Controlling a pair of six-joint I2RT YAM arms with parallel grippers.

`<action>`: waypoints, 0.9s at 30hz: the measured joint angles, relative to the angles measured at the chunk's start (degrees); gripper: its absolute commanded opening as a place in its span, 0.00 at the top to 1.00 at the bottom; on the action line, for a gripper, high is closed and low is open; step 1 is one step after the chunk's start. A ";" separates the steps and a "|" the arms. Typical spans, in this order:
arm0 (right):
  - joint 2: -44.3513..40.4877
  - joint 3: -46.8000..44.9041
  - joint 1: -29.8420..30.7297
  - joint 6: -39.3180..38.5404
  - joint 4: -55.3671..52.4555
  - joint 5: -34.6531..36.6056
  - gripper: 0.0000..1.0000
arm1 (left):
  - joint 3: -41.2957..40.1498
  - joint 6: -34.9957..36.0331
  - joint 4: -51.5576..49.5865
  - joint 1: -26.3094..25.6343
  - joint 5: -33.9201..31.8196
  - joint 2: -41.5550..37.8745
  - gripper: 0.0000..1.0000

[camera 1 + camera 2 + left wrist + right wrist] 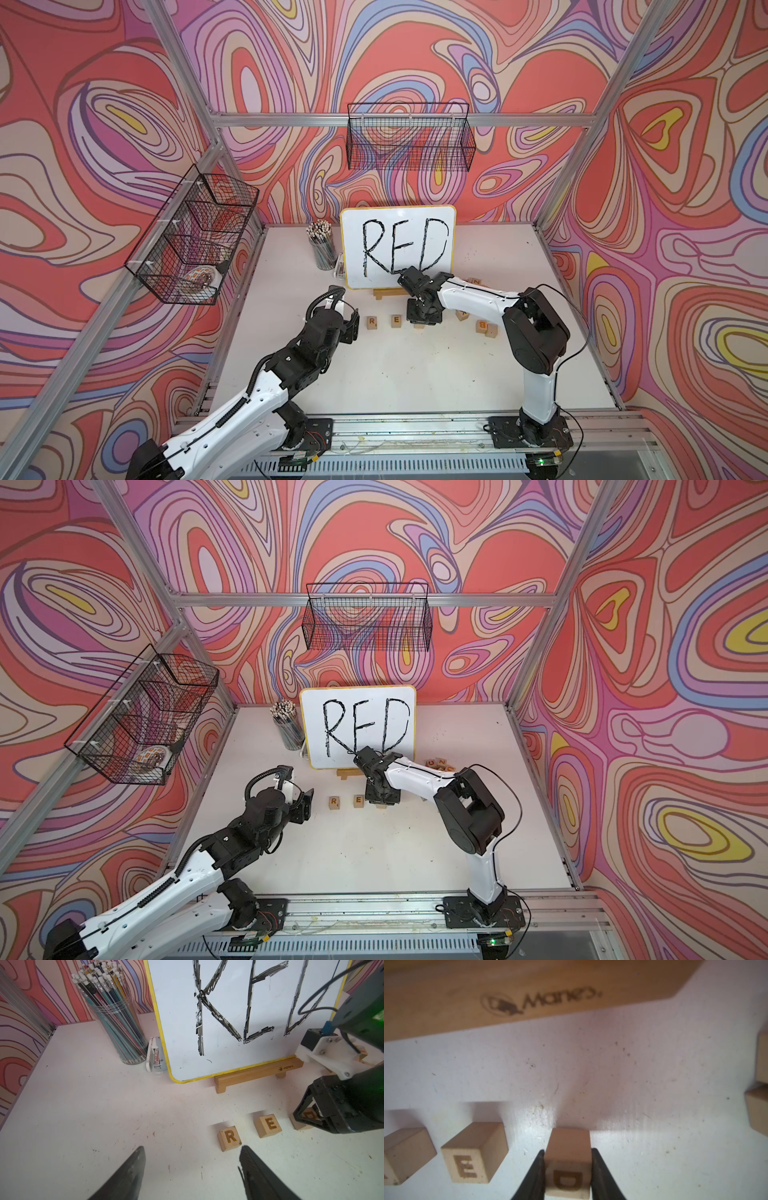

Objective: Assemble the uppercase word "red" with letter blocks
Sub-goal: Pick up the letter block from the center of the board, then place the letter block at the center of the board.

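The right gripper (568,1150) is closed onto the D block (568,1167), its black fingers (600,1167) pressed flat against the block's two side faces. The block seems to rest on the white table (83,1105), though its bottom edge is hidden. It ends a row: R block (229,1137), E block (269,1125), then D, each parted by a bare gap – none touching. The row runs just in front of the whiteboard's wooden stand (255,1074), with a clear strip between. The left gripper (191,1147) hangs spread and empty near the R block. Spare letter cubes (482,326) lie well apart beyond D, and broad bare tabletop stretches toward the arm bases.
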 measured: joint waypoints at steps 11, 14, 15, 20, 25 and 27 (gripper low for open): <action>-0.07 6.45 0.00 -24.44 -8.28 2.38 0.80 | 0.00 0.02 0.00 0.00 0.02 0.02 0.25; -0.31 6.43 0.00 -32.79 -9.53 2.23 0.79 | 0.00 0.02 0.00 0.00 0.02 0.02 0.25; -0.52 6.32 0.02 -35.23 -9.75 2.23 0.79 | 0.00 0.02 0.00 0.00 0.02 0.02 0.25; -3.50 3.74 0.02 -48.98 -9.31 2.36 0.79 | 0.00 0.04 -0.02 0.00 0.02 0.09 0.25; -4.83 2.62 0.00 -59.08 -7.89 2.58 0.76 | 0.02 0.04 -0.07 0.00 0.00 0.04 0.25; -4.74 2.64 -0.02 -61.86 -7.63 2.25 0.76 | 0.02 0.04 -0.09 0.00 0.00 0.04 0.25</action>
